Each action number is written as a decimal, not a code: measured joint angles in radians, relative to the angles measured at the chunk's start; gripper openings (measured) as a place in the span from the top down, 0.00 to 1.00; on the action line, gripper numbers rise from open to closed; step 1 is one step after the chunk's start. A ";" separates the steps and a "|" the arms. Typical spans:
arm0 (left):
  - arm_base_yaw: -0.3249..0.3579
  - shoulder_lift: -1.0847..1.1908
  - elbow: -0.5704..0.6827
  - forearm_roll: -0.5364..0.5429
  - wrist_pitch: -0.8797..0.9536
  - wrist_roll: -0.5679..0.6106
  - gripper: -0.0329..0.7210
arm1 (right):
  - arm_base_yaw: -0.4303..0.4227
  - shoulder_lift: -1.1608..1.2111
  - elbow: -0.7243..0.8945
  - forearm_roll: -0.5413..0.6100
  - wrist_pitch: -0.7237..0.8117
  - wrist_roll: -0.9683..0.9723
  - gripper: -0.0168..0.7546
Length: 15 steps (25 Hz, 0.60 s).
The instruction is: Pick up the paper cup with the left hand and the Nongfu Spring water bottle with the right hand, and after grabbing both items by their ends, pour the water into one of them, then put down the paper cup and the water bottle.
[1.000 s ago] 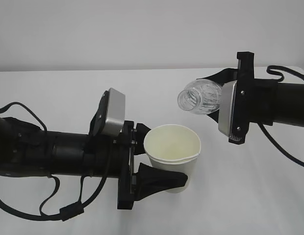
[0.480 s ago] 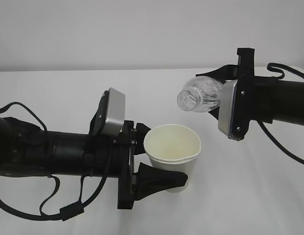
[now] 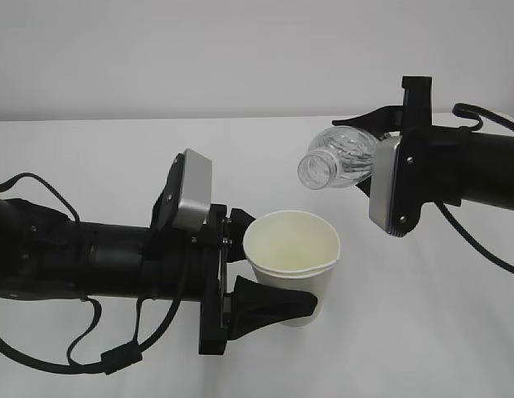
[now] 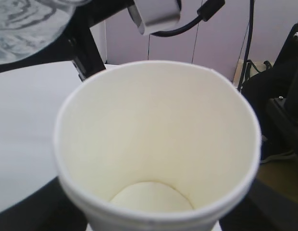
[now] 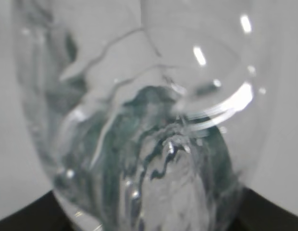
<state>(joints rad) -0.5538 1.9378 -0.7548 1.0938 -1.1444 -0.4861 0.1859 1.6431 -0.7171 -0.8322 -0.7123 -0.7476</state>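
Here, seen from outside: left hand point(image 3: 265, 278) reaching in from the left, jaws clasping the paper cup point(image 3: 292, 264) upright, its base touching or clear of the white desk point(image 3: 116, 149), cannot tell which. Right hand point(image 3: 369, 145) gripping the Nongfu Spring water bottle point(image 3: 338, 160) tipped sideways, open neck hanging above and right of the cup rim, apart from it. Only in the left wrist view: cup interior point(image 4: 154, 159) looking dry. Right wrist view filling with blurred clear plastic point(image 5: 139, 134); whether water remains inside, impossible to tell.
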 joint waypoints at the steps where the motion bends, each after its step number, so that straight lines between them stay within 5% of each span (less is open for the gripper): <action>1: 0.000 0.000 0.000 0.000 0.000 0.000 0.27 | 0.000 0.000 0.000 0.000 -0.002 -0.003 0.45; 15: 0.000 0.000 0.000 0.000 0.000 0.000 0.27 | 0.000 0.000 0.000 0.024 -0.047 -0.094 0.44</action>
<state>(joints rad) -0.5538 1.9378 -0.7548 1.0938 -1.1444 -0.4861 0.1859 1.6431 -0.7171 -0.8084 -0.7592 -0.8421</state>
